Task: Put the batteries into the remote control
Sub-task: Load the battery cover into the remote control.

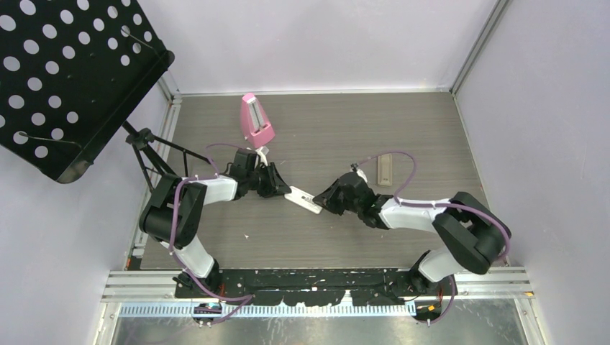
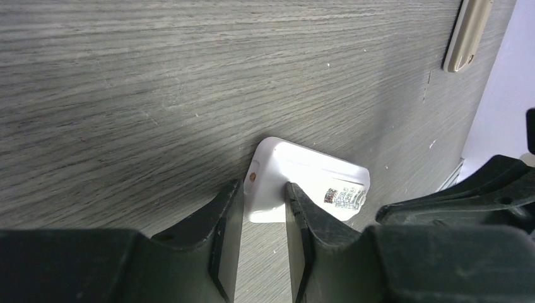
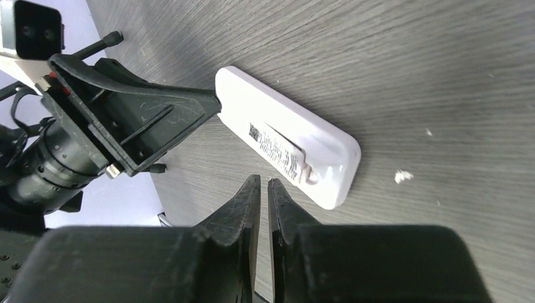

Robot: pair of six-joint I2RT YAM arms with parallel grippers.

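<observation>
The white remote control (image 1: pixel 303 199) lies on the grey wood table, back side up. My left gripper (image 1: pixel 282 188) is shut on its left end; in the left wrist view the remote's end (image 2: pixel 271 183) sits between the fingers (image 2: pixel 228 208). My right gripper (image 1: pixel 329 200) is just off the remote's right end. In the right wrist view its jaws (image 3: pixel 264 183) are shut and empty, just short of the remote (image 3: pixel 284 136). A printed label (image 3: pixel 274 146) shows in the remote's back recess. No blue or dark batteries are in view.
A beige slim strip (image 1: pixel 386 170) lies behind the right arm and also shows in the left wrist view (image 2: pixel 467 35). A pink metronome (image 1: pixel 256 120) stands at the back. A black perforated music stand (image 1: pixel 65 79) with tripod legs (image 1: pixel 147 154) fills the left.
</observation>
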